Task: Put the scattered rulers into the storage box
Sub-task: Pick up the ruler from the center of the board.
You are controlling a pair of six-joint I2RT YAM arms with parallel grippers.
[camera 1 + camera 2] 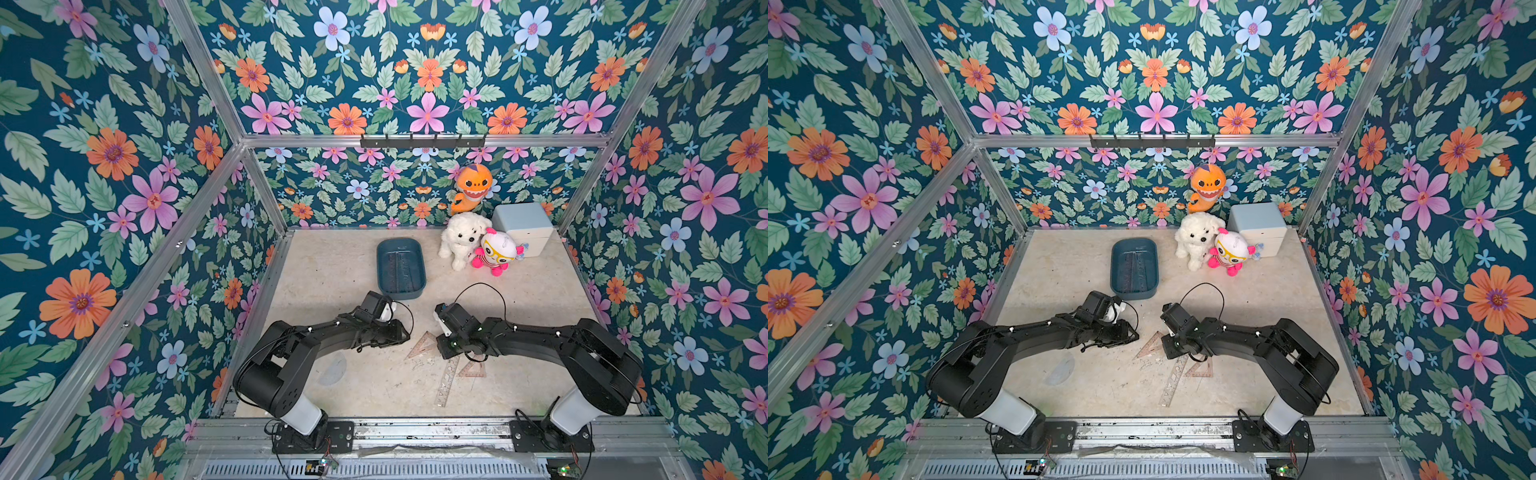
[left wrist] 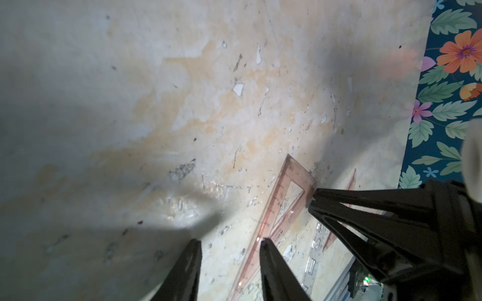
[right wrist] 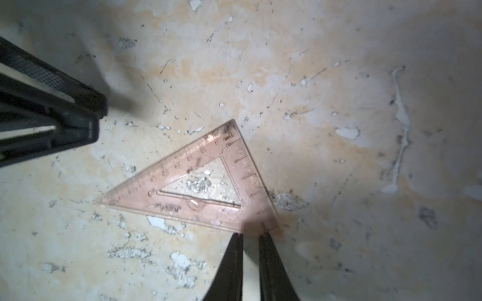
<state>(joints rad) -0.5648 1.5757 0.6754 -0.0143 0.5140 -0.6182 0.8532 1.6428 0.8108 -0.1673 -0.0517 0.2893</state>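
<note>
A pinkish set square (image 3: pixel 208 182) lies flat on the table between both arms; it also shows in a top view (image 1: pixel 422 345). My right gripper (image 3: pixel 249 235) stands over one corner of it, open by a narrow slit with nothing between the fingers. My left gripper (image 2: pixel 230 243) is open wider, its fingertips clear of the set square. A straight ruler (image 1: pixel 446 382), a smaller set square (image 1: pixel 471 369) and a clear protractor (image 1: pixel 334 370) lie nearby. The teal storage box (image 1: pixel 415 253) sits behind the left arm, with a straight ruler (image 1: pixel 399 266) lying inside.
A white plush dog (image 1: pixel 463 239), a pink-and-white doll (image 1: pixel 496 251), an orange plush (image 1: pixel 473 183) and a pale blue cube container (image 1: pixel 523 228) crowd the back right corner. Floral walls close in the table on three sides.
</note>
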